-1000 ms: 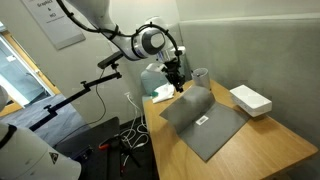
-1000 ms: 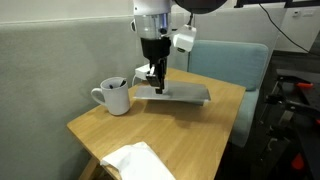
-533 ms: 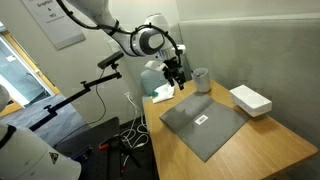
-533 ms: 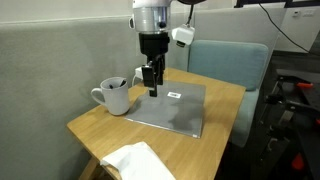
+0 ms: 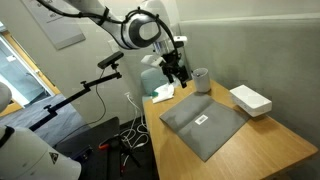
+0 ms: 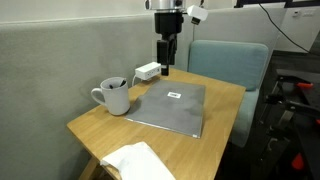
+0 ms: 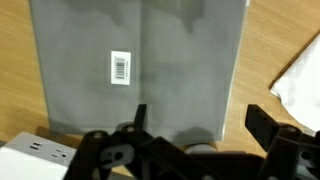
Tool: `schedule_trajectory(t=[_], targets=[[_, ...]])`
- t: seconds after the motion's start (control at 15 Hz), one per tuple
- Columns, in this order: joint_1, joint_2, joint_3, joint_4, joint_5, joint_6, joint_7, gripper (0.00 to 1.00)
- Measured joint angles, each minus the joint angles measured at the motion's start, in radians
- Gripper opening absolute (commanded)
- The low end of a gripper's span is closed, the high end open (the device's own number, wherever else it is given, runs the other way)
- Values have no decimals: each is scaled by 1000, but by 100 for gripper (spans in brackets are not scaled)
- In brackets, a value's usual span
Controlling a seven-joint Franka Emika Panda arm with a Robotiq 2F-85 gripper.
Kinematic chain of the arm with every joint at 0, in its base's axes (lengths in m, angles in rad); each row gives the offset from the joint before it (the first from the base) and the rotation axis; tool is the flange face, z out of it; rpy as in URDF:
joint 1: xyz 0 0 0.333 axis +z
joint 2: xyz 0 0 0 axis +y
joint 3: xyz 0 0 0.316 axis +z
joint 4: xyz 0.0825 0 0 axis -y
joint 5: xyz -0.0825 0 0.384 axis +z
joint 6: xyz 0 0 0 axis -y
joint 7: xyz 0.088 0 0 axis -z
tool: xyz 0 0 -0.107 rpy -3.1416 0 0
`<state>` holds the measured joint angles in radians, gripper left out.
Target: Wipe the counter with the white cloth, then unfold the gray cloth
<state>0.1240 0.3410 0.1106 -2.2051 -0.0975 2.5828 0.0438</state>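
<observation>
The gray cloth [image 5: 205, 122] [image 6: 175, 108] lies spread flat on the wooden counter [image 6: 215, 150], its small barcode label [image 7: 121, 67] facing up. In the wrist view the gray cloth [image 7: 140, 55] fills most of the picture. My gripper [image 5: 178, 73] [image 6: 165, 66] [image 7: 205, 125] hangs open above the cloth's far edge, near the mug, with nothing between its fingers [image 7: 271, 124]. The white cloth [image 5: 250, 99] [image 6: 135, 162] [image 7: 300, 82] lies bunched at the other end of the counter, apart from the gray one.
A white mug [image 5: 200, 78] [image 6: 115, 96] stands beside the gray cloth's far corner. A white power strip [image 6: 148, 71] [image 7: 30, 155] lies by the wall. A blue chair [image 6: 230, 62] stands past the counter's edge. Grey partition walls bound the counter.
The gripper let go of the gray cloth's edge and opened wide. The cloth dropped from folded over to flat. The gripper then rose and drew back from the wall.
</observation>
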Motion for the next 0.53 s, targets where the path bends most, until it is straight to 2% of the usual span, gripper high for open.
schedule_trajectory(t=[0.33, 0.53], targets=[[-77, -198, -1, -143, 84, -51, -150, 100], [-96, -289, -10, -201, 119, -74, -213, 100]])
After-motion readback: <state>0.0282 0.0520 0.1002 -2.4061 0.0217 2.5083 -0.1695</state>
